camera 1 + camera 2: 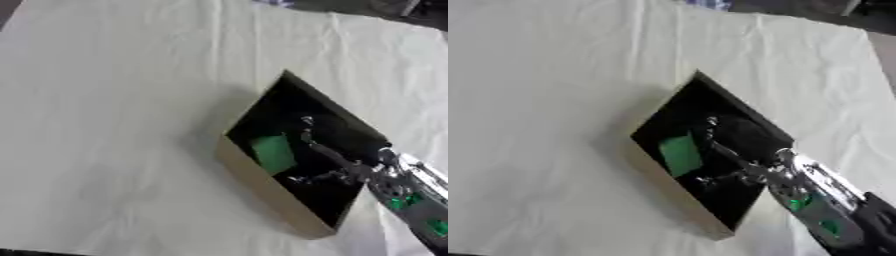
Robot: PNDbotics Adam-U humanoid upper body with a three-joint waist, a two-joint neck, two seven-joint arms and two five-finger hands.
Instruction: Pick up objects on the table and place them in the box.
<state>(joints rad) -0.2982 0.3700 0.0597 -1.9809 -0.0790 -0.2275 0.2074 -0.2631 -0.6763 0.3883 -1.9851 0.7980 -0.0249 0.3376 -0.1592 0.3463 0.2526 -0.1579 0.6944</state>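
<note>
An open cardboard box (262,186) with a dark inside lies askew on the white cloth, right of centre. A green object (274,153) rests inside it near the left wall. My right hand (325,157) reaches in over the box from the lower right, its fingers spread and straight above the dark bottom, holding nothing. The thumb points toward the box's near wall. The hand stands just right of the green object, apart from it. My left hand shows in neither view.
A white cloth (114,125) covers the whole table, with creases running across it. Dark shapes and something bluish (710,4) lie beyond the far edge at the top.
</note>
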